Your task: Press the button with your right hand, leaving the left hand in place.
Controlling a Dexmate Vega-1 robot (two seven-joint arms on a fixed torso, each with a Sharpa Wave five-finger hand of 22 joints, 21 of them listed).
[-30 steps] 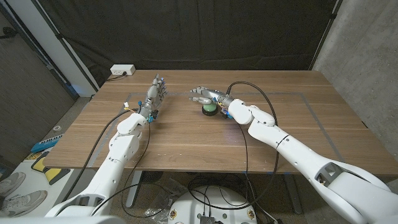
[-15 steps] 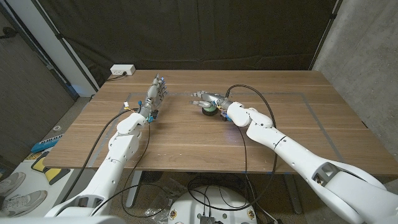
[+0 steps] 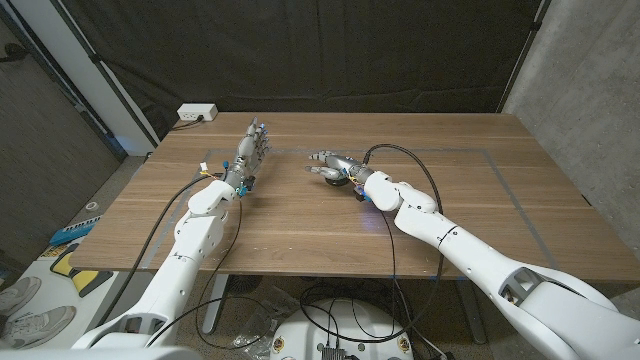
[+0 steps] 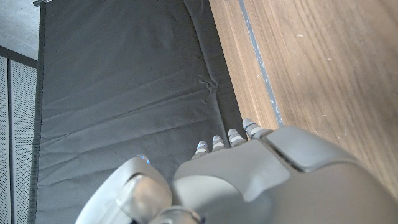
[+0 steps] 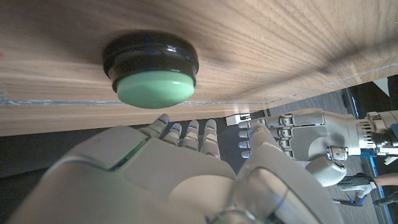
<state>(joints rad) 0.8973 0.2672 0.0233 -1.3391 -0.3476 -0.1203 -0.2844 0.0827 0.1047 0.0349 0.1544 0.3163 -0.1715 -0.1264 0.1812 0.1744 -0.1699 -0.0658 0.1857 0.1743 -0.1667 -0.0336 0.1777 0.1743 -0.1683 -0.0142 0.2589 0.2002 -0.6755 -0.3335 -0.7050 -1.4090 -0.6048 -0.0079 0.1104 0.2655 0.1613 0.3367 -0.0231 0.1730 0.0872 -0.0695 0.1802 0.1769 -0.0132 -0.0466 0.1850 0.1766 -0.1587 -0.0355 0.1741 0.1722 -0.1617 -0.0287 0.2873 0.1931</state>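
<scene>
The button [image 5: 151, 65] has a round green cap on a black base and stands on the wooden table [image 3: 300, 225] near its middle. My right hand [image 3: 333, 164] hovers right over it with fingers spread and nothing held, so in the head view just a dark edge of the button [image 3: 338, 181] peeks out beneath the palm. The right wrist view shows the palm of the right hand [image 5: 155, 180] close to the green cap; contact cannot be told. My left hand [image 3: 252, 148] stands at the table's back left with fingers stretched out, holding nothing.
A white power strip [image 3: 197, 113] lies at the table's back left corner. A thin tape line [image 3: 480, 152] marks a rectangle on the wood. Black cables loop along both arms. A dark curtain hangs behind the table.
My right hand has come down and slid over the button, which showed green beside the hand before and is now almost covered. The left hand has stayed put.
</scene>
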